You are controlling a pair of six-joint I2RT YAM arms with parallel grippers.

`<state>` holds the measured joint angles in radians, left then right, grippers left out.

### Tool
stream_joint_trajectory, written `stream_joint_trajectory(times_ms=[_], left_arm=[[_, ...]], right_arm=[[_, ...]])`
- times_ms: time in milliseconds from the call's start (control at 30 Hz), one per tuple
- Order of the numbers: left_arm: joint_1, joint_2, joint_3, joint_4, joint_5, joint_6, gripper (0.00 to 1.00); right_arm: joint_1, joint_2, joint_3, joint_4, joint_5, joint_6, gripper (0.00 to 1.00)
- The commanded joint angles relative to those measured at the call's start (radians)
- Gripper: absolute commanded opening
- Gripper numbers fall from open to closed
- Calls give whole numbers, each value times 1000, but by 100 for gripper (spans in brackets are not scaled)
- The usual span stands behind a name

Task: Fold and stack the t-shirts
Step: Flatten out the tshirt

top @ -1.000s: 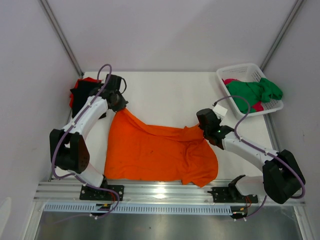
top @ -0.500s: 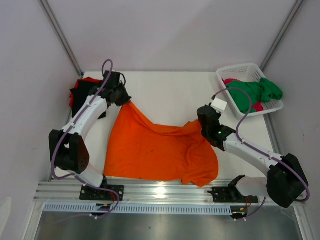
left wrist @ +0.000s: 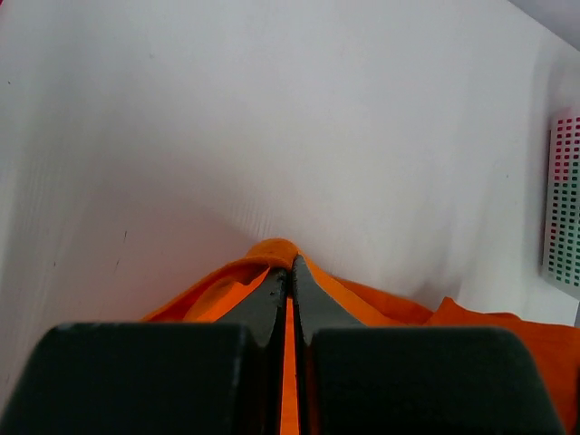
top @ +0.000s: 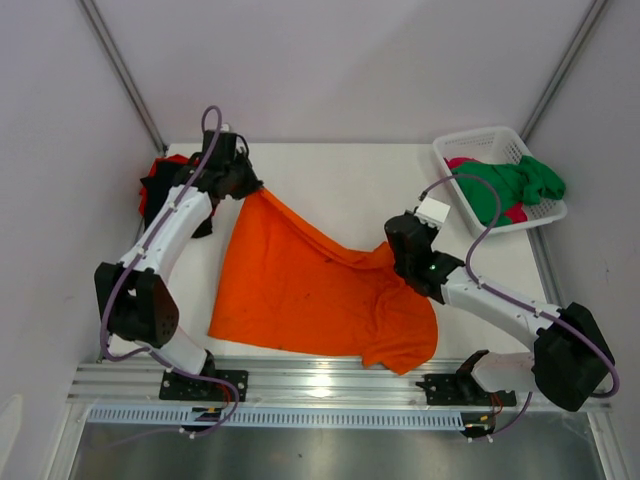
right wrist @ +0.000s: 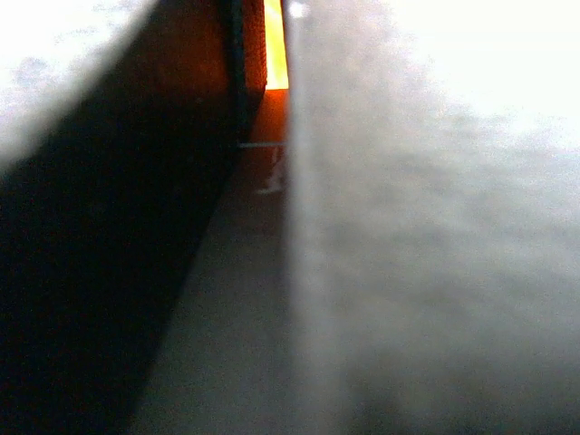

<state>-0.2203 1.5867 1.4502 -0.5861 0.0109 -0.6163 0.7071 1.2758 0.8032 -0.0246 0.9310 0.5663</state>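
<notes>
My left gripper pinches one corner of the orange shirt near the far left corner of the table, my right gripper pinches another, and the cloth stretches between them.

A white plastic lattice basket sits at the far right corner of a white table; an aluminium rail lines its near edge; pale grey walls enclose the scene.
</notes>
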Motion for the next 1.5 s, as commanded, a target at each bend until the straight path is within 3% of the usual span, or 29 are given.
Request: stream_joint_trajectory(times_ms=[0, 200, 667, 933, 1033, 1200, 1367, 1467], left_arm=[[7, -44, 41, 34, -6, 20, 1], [7, -65, 101, 11, -6, 43, 1], [7, -108, 211, -29, -57, 49, 1], [7, -91, 322, -73, -78, 82, 1], [7, -35, 376, -102, -74, 102, 1], [4, 128, 521, -290, -65, 106, 1], [-4, 1, 385, -144, -81, 101, 1], [-4, -22, 447, -152, -89, 112, 1]], right_arm=[[20, -1, 54, 48, 107, -46, 0], [28, -16, 68, 92, 143, -126, 0], [43, 7, 99, 100, 180, -129, 0], [45, 42, 111, 213, 238, -239, 0], [45, 51, 116, 224, 238, -252, 0], [45, 51, 126, 204, 235, -240, 0], [42, 20, 125, 258, 250, -316, 0], [37, 20, 128, 304, 246, -368, 0]])
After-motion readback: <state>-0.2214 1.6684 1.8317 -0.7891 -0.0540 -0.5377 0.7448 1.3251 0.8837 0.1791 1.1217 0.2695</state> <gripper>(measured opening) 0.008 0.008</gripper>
